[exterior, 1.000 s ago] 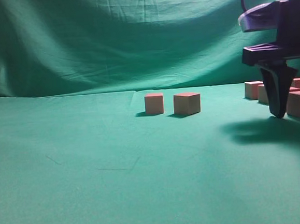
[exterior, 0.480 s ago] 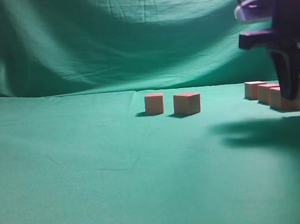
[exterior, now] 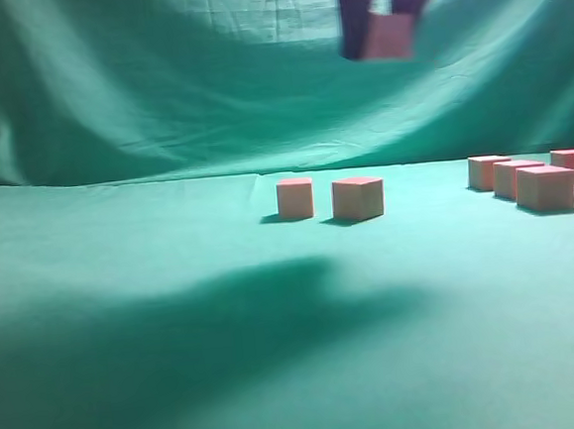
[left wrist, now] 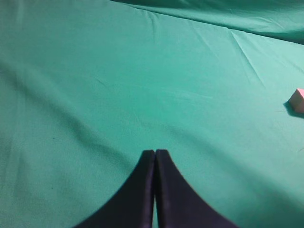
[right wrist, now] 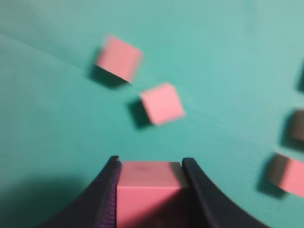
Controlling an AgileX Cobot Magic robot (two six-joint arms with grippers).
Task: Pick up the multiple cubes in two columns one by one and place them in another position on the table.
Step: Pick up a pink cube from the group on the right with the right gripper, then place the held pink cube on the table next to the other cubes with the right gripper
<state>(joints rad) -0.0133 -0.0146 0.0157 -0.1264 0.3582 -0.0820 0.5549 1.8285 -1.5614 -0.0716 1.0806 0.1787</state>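
Left tool point(left wrist: 155, 156), bottom centre of its wrist view, pressed together on nothing, idle over bare bench point(left wrist: 118, 71); two placed cubes point(exterior: 295, 198) sit mid-frame in the exterior view; the right tool point(exterior: 379, 23), top centre, hangs high above and slightly right of them, clamped on a carried cube point(right wrist: 148, 192); remaining cubes point(exterior: 545, 187) cluster at right edge; judged: next placement lies below, beside the pair; right arm nearer.

Two dark, near-black fingers point(left wrist: 142, 199) with smooth outer faces curving to narrow tips are seen on the left gripper point(left wrist: 155, 154), while the right gripper point(right wrist: 149, 164) is seen with matching dark fingers point(right wrist: 107, 199), one edged by a fine ribbed, purplish strip.
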